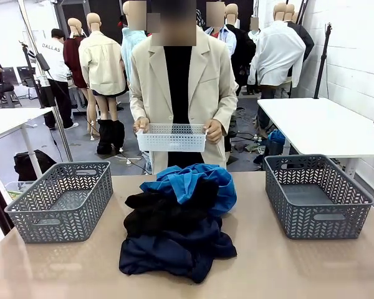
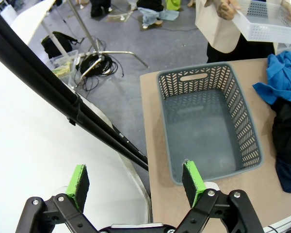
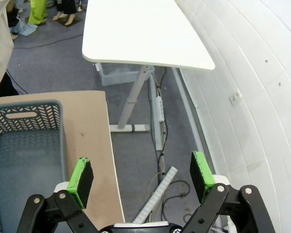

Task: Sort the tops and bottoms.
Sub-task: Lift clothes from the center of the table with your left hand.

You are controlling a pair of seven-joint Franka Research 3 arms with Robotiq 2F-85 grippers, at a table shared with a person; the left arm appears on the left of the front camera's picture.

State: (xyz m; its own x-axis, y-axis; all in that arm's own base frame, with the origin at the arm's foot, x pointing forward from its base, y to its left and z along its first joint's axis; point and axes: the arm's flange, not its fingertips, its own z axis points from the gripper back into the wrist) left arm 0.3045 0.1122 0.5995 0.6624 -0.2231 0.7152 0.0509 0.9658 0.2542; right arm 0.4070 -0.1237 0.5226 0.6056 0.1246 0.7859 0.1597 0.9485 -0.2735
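- Front: clothes piled mid tan table [image 1: 255,274], towards its near edge. The bright blue cloth garment [image 1: 196,182] is on the far side, the black cloth garment [image 1: 162,208] mid, the dark navy cloth garment [image 1: 174,249] nearest.
- Grey plastic lattice basket [image 1: 62,202] at the left edge, second grey lattice basket [image 1: 315,196] at the right edge, both apart from the pile.
- Person [image 1: 149,81] at the far edge holds a white perforated plastic tray [image 1: 171,137].
- Left wrist: left gripper [image 2: 135,178] jaws spread wide, empty, over the table's left edge.
- Right wrist: right gripper [image 3: 141,177] jaws spread wide, empty, over the table's right edge.
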